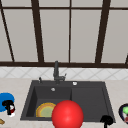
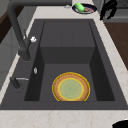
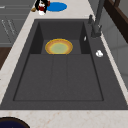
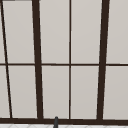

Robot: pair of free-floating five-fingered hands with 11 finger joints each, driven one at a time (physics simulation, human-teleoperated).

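At the far left of the front view, the left hand (image 1: pixel 8 105) hangs over the countertop (image 1: pixel 13 86) in front of a blue plate (image 1: pixel 5 100), with its fingers curled down around a small red and white thing (image 1: pixel 11 110) that it holds upright. What that thing is cannot be told. The right side view shows the same hand (image 3: pixel 41 5) at the far end of the counter, just beside the blue plate (image 3: pixel 57 6), with the red and white thing (image 3: pixel 42 10) under it. Just below the hand in the front view lies a small brown thing (image 1: pixel 1 121) at the picture's edge. Moving right, the dark sink (image 1: pixel 30 100) has a deep basin on its left, and a yellow plate with a green middle (image 1: pixel 45 110) lies flat on the basin floor. The left side view shows this plate (image 2: pixel 71 87) near the basin's front wall. A big red ball (image 1: pixel 67 115) shows in front of the camera, partly covering the plate. Behind the basin stands the dark faucet (image 1: pixel 56 72), under a window (image 1: pixel 70 32) with dark bars. Right of the basin is the sink's flat draining part (image 1: pixel 87 100). Further right, the right hand (image 1: pixel 107 120) hovers at the sink's front right corner, fingers bent downward and holding nothing. At the far right, a dark bowl (image 1: pixel 124 113) with green and red pieces in it stands on the counter, near that hand but apart from it.
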